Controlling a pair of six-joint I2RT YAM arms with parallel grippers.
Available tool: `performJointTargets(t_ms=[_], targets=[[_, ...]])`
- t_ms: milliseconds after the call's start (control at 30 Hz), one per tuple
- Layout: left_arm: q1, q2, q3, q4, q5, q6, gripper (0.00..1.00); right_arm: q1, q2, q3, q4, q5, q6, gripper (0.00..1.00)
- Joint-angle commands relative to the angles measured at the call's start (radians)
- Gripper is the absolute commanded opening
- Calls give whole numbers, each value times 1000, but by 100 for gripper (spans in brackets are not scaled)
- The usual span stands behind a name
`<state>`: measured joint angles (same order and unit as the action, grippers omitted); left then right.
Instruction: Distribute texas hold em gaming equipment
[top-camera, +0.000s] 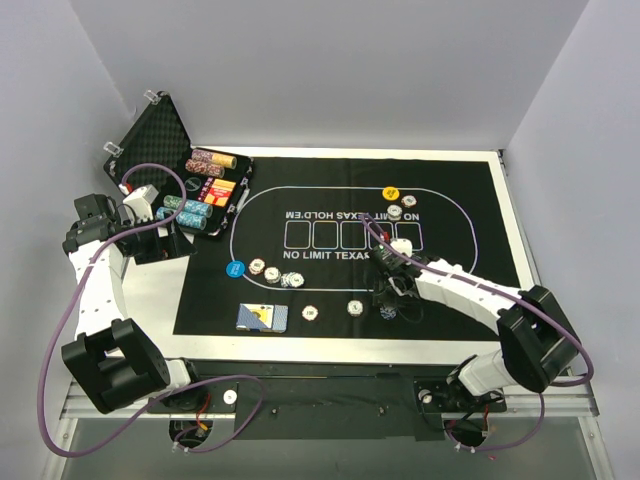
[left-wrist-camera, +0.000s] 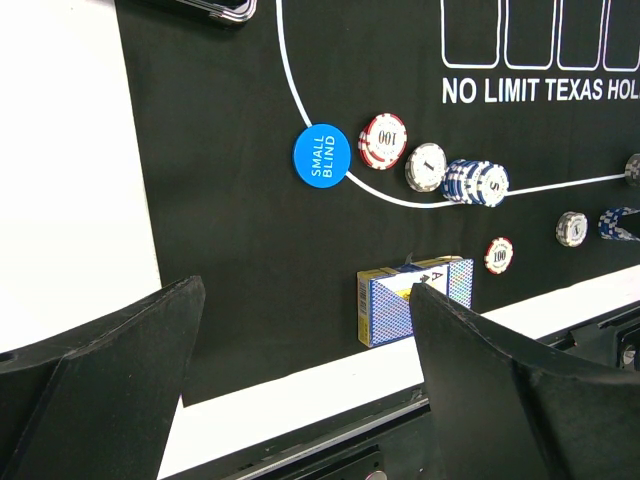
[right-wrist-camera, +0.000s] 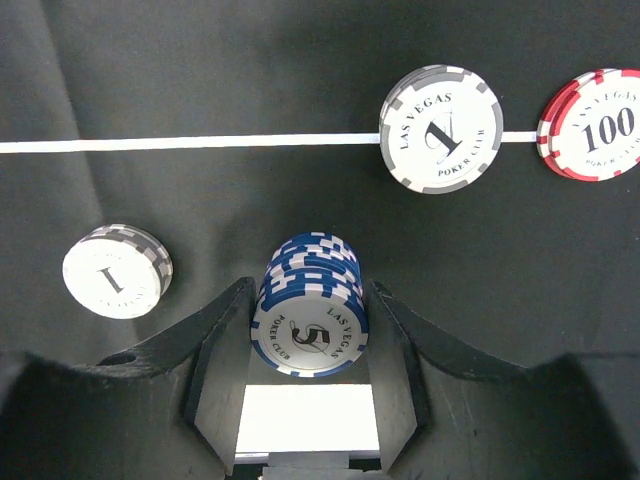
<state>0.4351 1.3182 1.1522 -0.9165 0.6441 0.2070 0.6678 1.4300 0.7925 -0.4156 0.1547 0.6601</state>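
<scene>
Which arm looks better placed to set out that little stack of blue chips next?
The right, I'd say: the right gripper clasps the blue chip stack from both sides on the mat. The left gripper hangs open and empty beyond the mat's left edge, away from that stack.

The blue poker chips look like smooth glossy plastic, the black mat like matt cloth
</scene>
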Motion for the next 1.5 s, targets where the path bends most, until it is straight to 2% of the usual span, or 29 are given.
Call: performJointTargets(t_ms=[0,233,433,633,833,1133,1467], targets=[[8,-11,9,7,11,19,95,-11,-40,-6,-46,2,16,37],[8,-14,9,11,9,20,95,-56,-54,11,-46,-43,7,32],[8,-14,9,13,11,19,95,-191,-19,177,-89,-79,-45,29],[8,-1,9,16,14,12,95,-371,199,410,-88,-101,-76,27],[8,10,18,22,8,14,95,-467,438,634,-97,-86,-77,26],[8,46,46,11,-1,32,95,-514,688,875,-129,2,-93,25],[8,64,46,11,8,34,95,-522,773,958,-131,52,-82,26]])
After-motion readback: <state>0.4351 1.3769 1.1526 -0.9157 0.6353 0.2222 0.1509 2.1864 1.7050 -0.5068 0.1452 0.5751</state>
